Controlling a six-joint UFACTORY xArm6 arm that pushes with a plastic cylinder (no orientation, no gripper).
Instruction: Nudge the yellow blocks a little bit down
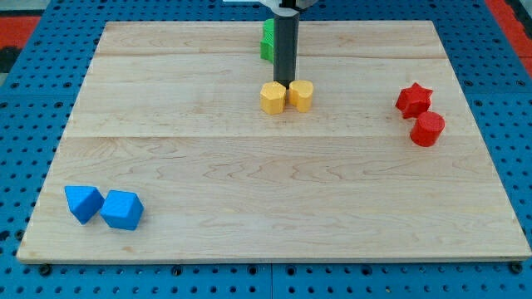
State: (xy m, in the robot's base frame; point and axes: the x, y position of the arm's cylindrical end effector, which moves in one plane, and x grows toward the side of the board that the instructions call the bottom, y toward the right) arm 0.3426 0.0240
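Observation:
Two yellow blocks sit side by side near the top middle of the wooden board: a hexagonal one (272,98) on the left and a rounder one (301,95) on the right, touching each other. My dark rod comes down from the view's top, and my tip (285,83) rests just above the seam between the two yellow blocks, touching or nearly touching them.
A green block (267,40) stands behind the rod near the top edge, partly hidden. A red star (413,100) and a red cylinder (428,129) sit at the right. Two blue blocks (84,203) (123,209) lie at the bottom left. The board (266,183) rests on blue pegboard.

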